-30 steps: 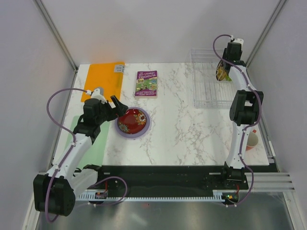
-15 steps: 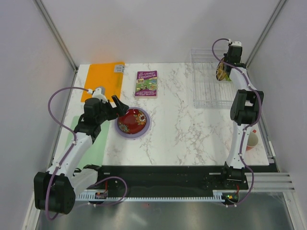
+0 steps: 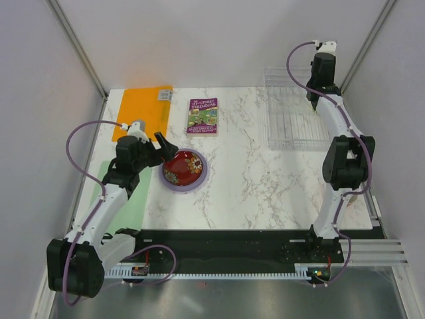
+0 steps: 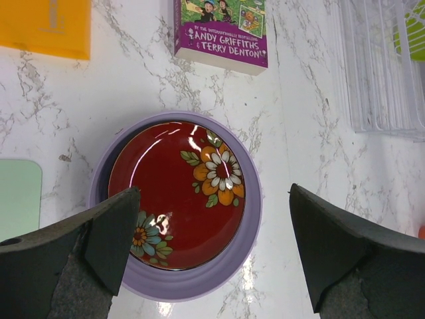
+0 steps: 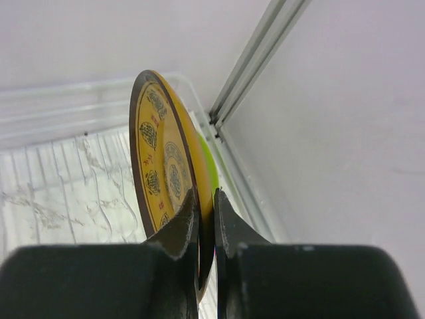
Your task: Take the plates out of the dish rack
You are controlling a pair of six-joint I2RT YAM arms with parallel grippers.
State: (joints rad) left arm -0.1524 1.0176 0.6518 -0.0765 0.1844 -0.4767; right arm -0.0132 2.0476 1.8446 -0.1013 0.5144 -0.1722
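Right tool point(image 5: 204, 199): fingers closed on the rim of the yellow patterned plate point(image 5: 163, 166), a thin bite at its lower edge. The plate stands on edge and rises from the pinch toward 11 o'clock in the wrist view. It is lifted up out of the rack. Just behind it, at 1 o'clock, shows a sliver of the lime-green plate point(image 5: 211, 174), close against the yellow one. The clear dish rack point(image 3: 292, 123) lies around the lime-green plate only, at about 1 o'clock on the surface point(image 3: 265, 179) in the top view. Judgement on handling: the plate looks rigid and glossy, probably light but brittle. The smooth rim is likely slippery, so it may pivot or slide in so narrow a hold. A deeper bite across the rim, with the plate kept vertical, seems safest, and the yellow plate's upper rim looks like the place to take it. Left tool point(image 4: 214, 193): fingers spread wide, holding nothing, above the red patterned plate point(image 4: 176, 193). That plate rests in the lavender plate point(image 4: 199, 287) at about 9 o'clock on the surface. Beyond the stack, toward 12 o'clock, lie a book point(image 3: 203, 116) and an orange mat point(image 3: 143, 109).
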